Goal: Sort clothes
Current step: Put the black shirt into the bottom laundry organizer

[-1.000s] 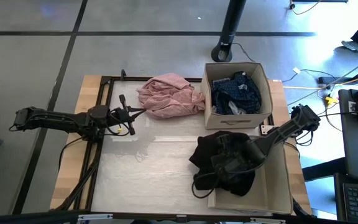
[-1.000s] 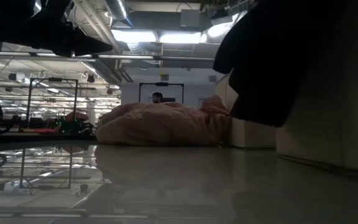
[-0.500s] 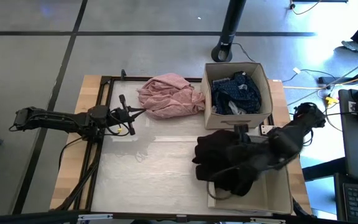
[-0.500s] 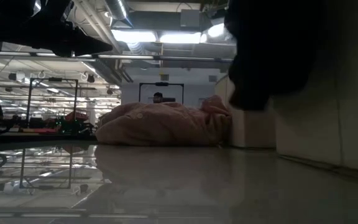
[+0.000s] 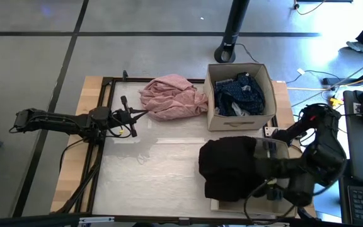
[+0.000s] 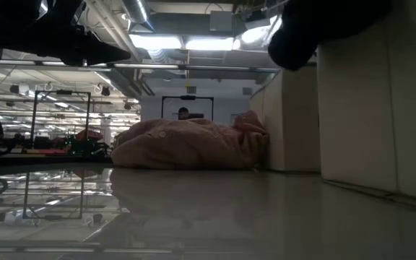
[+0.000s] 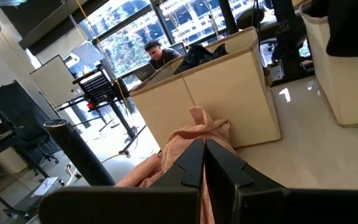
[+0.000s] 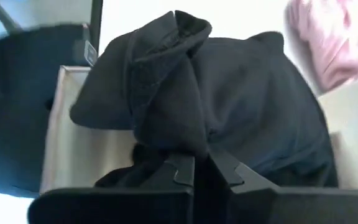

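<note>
A pale glossy surface [image 5: 162, 167] in a large open hall, framed by dark rails, carries two beige boxes along its right side. Right claw [image 8: 194, 167]: clamped tight on the black garment [image 5: 232, 167], which over the last second has been carried from the surface beside the near box [image 5: 287, 189] up and across that box's left wall; the low view shows its hem now lifted clear above the box wall, where a second ago it hung down in front. Judgement: the black piece is nearly delivered, and release over the near box remains. The garment overhangs the left wall, so part may spill back onto the surface if dropped here. Far box [image 5: 241, 96]: already holds the dark navy and plaid pieces [image 5: 239, 93]. Pink piece [image 5: 172, 96]: lies on the surface touching the far box's left wall, unsorted. Left claw [image 7: 202, 163]: fingers pressed together, empty, waiting well to the left, pointing at the pink piece. The surface between the two arms is open for travel.
</note>
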Tool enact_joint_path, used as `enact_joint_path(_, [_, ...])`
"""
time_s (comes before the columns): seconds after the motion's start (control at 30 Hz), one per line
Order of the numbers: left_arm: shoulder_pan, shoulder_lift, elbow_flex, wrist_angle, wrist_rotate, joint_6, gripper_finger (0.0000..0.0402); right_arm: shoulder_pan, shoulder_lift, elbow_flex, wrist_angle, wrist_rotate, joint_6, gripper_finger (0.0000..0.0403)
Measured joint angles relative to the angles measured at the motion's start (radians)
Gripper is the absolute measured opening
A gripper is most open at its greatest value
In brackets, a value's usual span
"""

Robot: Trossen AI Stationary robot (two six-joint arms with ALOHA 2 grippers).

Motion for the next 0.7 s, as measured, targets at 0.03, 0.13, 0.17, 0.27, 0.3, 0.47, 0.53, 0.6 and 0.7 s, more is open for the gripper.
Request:
enact_joint_path(0.03, [0.0, 0.0, 0.0, 0.0, 0.0, 0.0, 0.0005, 0.019, -0.002, 0.0, 0.0, 0.0, 0.052, 0.0011])
enact_joint_path(0.13, [0.0, 0.0, 0.0, 0.0, 0.0, 0.003, 0.0005, 0.067, -0.005, -0.015, 0.005, -0.021, 0.178, 0.0011])
enact_joint_path(0.17, [0.0, 0.0, 0.0, 0.0, 0.0, 0.003, 0.0005, 0.079, -0.005, -0.033, 0.003, -0.046, 0.228, 0.001])
enact_joint_path(0.27, [0.0, 0.0, 0.0, 0.0, 0.0, 0.009, 0.0005, 0.09, -0.007, -0.126, 0.005, -0.174, 0.387, 0.0008])
enact_joint_path(0.3, [0.0, 0.0, 0.0, 0.001, 0.0, 0.016, 0.0005, 0.089, -0.008, -0.165, 0.001, -0.225, 0.428, 0.0009])
enact_joint_path(0.47, [0.0, 0.0, 0.0, 0.001, 0.0, 0.034, 0.0005, 0.106, -0.008, -0.378, 0.003, -0.462, 0.503, 0.0026])
enact_joint_path(0.53, [0.0, 0.0, 0.0, 0.005, 0.0, 0.054, 0.0005, 0.108, -0.009, -0.457, -0.001, -0.531, 0.503, 0.0028])
enact_joint_path(0.6, [0.001, 0.0, 0.0, 0.021, 0.0, 0.068, 0.0005, 0.105, -0.009, -0.515, 0.001, -0.606, 0.487, 0.0029])
enact_joint_path(0.7, [0.005, 0.0, 0.0, 0.037, 0.0, 0.072, 0.0005, 0.105, -0.009, -0.569, 0.0, -0.73, 0.476, 0.003])
